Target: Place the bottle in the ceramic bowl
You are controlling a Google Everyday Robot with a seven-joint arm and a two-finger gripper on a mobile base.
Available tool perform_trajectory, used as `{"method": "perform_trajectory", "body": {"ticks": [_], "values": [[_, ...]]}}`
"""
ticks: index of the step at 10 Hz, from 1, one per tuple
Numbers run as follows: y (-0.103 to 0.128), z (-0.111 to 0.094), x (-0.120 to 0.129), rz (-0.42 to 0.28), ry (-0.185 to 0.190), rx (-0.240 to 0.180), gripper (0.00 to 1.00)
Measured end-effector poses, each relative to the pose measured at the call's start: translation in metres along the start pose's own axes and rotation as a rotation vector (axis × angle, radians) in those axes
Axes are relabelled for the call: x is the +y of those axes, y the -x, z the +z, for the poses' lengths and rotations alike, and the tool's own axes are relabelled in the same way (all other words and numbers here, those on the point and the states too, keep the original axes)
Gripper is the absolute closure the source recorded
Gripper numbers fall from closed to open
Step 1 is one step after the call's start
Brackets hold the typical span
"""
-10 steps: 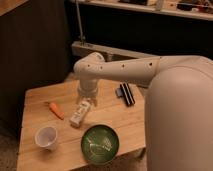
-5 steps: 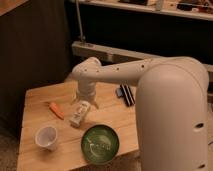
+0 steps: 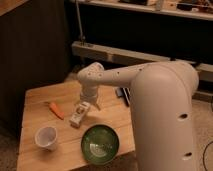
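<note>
The cream-white bottle (image 3: pixel 79 115) with a darker label lies on its side on the wooden table (image 3: pixel 37 100), between the carrot and the bowl. The dark-green ceramic bowl (image 3: pixel 100 144) with pale rings inside stands near the table's front edge, just right of and in front of the bottle. My gripper (image 3: pixel 89 104) points down over the bottle's far end, open, with its fingers well above that end. The bottle rests on the table.
An orange carrot (image 3: pixel 56 110) lies left of the bottle. A translucent white cup (image 3: pixel 46 137) stands at the front left. A dark striped object (image 3: pixel 122 93) lies at the back right, partly behind my arm (image 3: pixel 160 110), which hides the table's right side.
My arm's big white link has swung further into view on the right. The gripper has stayed over the bottle's far end and come slightly lower. The bottle, the bowl, the cup and the carrot have not moved.
</note>
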Motion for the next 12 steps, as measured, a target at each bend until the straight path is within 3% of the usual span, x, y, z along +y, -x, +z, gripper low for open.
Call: {"method": "perform_trajectory", "body": {"ticks": [3,5,7,12], "values": [[0.013,0.013,0.003,0.009,0.020,0.011,0.20],[0.021,0.023,0.008,0.014,0.011,0.024,0.20],[0.022,0.035,0.020,0.007,0.007,0.047,0.20],[0.022,0.053,0.026,-0.005,0.005,0.087,0.20]]}}
